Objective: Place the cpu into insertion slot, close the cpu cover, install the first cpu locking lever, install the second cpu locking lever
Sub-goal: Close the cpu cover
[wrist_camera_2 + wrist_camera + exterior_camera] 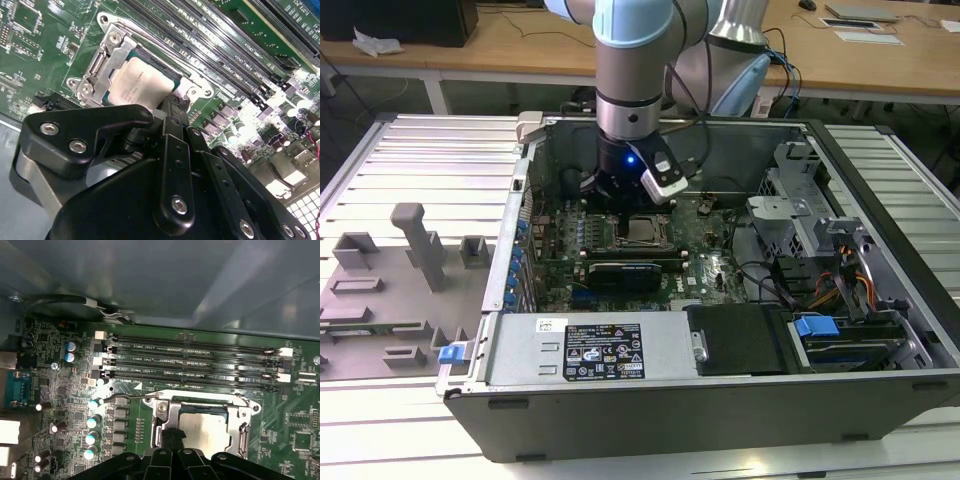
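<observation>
The cpu (139,82) sits in the slot (161,67) under the lowered cover (102,60). The gripper (172,106) – fingers pinched together, holding nothing – rests at the cover's edge. Latching the lever (127,397) probably needs a slow, steady push.

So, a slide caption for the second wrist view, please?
Black gripper at the silvery square cpu framed by its metal cover.

Silver-grey arm (630,100) with pale blue caps (618,18) carries a black, silver-screwed gripper (171,106).
</observation>
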Controlling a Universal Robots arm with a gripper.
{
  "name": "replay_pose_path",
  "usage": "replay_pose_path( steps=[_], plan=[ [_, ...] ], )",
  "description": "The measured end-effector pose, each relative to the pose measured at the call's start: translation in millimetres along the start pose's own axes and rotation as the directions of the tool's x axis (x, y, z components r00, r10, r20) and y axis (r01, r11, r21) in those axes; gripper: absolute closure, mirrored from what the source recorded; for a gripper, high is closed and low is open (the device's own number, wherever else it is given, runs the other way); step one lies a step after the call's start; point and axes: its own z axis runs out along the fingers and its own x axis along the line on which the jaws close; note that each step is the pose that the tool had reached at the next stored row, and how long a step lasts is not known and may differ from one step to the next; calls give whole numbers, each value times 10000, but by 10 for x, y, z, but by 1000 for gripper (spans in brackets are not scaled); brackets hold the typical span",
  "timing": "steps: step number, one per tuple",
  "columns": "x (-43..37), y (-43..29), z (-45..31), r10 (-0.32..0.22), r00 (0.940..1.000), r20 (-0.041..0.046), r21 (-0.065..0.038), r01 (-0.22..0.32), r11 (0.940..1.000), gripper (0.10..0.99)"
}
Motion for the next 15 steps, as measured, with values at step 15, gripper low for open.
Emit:
replay_pose_path(
  steps=[15],
  plan=[
    [-20,2,-23,-1,10000,0,0,1,10000,980]
  ],
)
